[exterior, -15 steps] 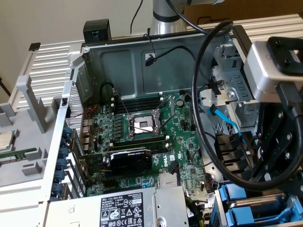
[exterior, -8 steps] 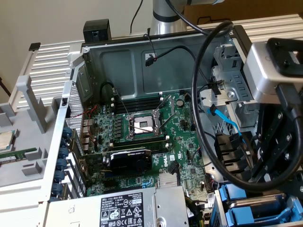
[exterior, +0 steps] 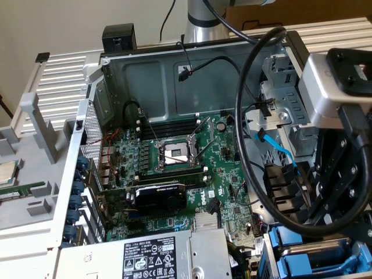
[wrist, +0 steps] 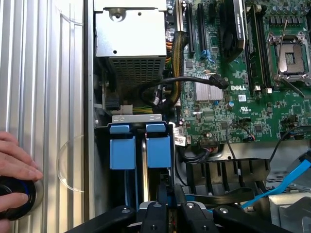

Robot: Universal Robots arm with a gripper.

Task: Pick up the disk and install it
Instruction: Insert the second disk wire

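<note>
While the fingers (wrist: 167,206) pinch nearly closed on the disk (wrist: 158,151) in its drive bay, a second blue carrier (wrist: 122,151) sits just beside them, black cables (wrist: 187,82) loop beyond, and a person's hand (wrist: 14,167) rests well apart on the ribbed tabletop (wrist: 43,73).

a plain pale wall (exterior: 52,26) is filling the exterior view from nine to eleven o'clock, catching soft, even light. a ribbed silver panel (exterior: 64,78) is lying below it, and a brown board (exterior: 302,10) is showing at one o'clock.
</note>
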